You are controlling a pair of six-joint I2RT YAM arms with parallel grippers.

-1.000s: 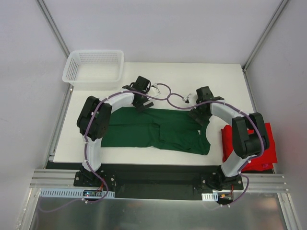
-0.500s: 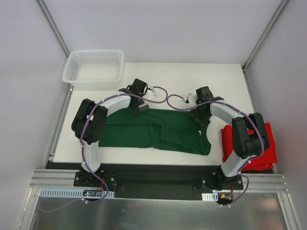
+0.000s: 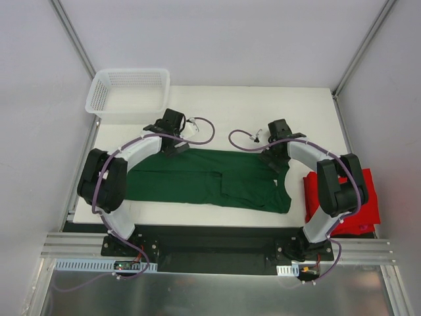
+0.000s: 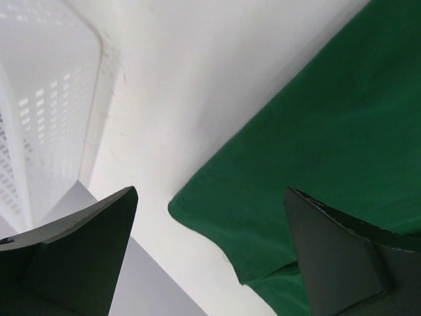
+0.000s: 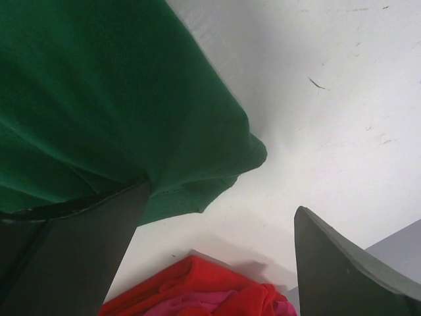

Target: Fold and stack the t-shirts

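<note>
The dark forest-green cotton t-shirt (image 3: 197, 181) lies spread along the white table's (image 3: 263, 105) near edge, the bright red t-shirt (image 3: 370, 204) bunched at its near right corner; our left gripper (image 4: 209, 194) and right gripper (image 5: 223, 201) hang, jaws apart, over the green one's far corners; we should pinch both evenly.

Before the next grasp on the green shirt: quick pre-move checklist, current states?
1. Left gripper open: ok, jaws wide over the green shirt, at its far left corner.
2. Right gripper open: ok, at the shirt's far right corner.
3. Both grippers empty: ok, no cloth pinched.
4. Green shirt spread flat on the table: ok.
5. Red shirt clear of the green one: ok, bunched at the table's right edge with a gap between them.
6. Finger height above the cloth: left cannot tell, right low, close to it.
</note>
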